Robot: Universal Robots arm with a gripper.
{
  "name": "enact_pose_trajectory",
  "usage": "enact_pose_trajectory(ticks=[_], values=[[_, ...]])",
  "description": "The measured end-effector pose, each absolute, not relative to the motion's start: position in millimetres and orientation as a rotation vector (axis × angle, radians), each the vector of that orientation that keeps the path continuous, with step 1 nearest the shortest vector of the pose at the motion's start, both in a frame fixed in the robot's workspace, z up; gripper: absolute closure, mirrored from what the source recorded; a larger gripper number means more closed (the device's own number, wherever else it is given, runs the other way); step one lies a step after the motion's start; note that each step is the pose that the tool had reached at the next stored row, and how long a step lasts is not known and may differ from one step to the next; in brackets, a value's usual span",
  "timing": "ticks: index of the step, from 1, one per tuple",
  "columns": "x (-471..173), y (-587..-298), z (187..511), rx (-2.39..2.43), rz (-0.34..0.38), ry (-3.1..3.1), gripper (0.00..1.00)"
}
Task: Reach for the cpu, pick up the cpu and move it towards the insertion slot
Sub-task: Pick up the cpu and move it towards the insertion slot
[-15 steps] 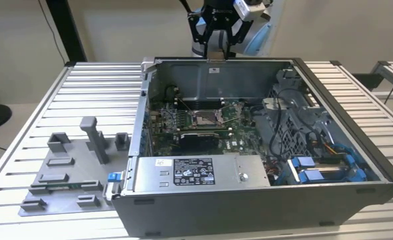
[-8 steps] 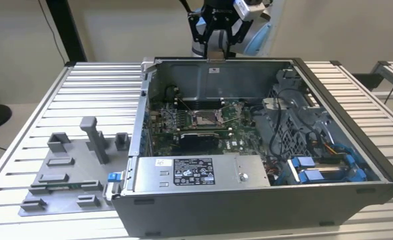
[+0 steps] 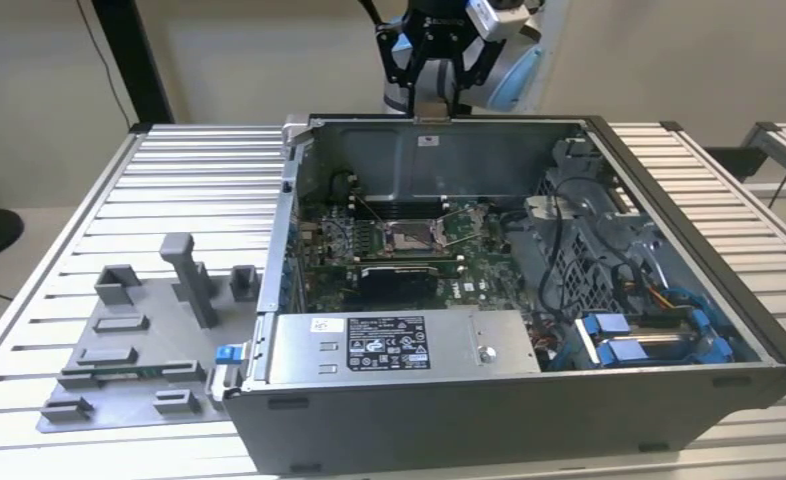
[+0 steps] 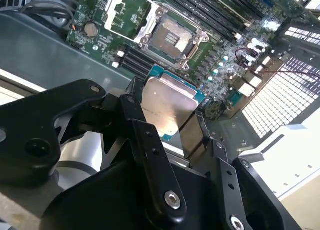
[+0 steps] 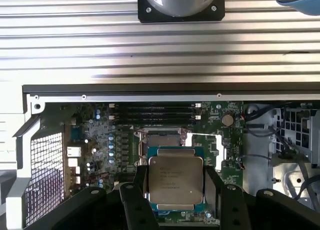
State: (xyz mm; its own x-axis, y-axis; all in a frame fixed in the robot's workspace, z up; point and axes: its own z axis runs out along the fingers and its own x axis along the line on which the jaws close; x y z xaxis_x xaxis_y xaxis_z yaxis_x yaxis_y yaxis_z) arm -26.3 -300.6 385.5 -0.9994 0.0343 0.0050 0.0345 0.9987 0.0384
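The end effector (image 5: 176,182) is clenched on the cpu (image 5: 176,179), which is gripped by two opposite edges and kept flat, its face toward the board, likely for alignment. It is held above the open case (image 3: 713,300), with the slot (image 5: 163,139) just beyond it on the green board.

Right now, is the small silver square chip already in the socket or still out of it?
Out. The silver square chip sits clamped between the black gripper jaws, with the metal-framed socket beyond it showing a bare centre.
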Motion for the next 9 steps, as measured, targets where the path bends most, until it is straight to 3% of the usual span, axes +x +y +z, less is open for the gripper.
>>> enact_pose_trajectory(ticks=[9], values=[[-25.7,-297.9,385.4,-0.054,-0.061,-3.136,1.0]])
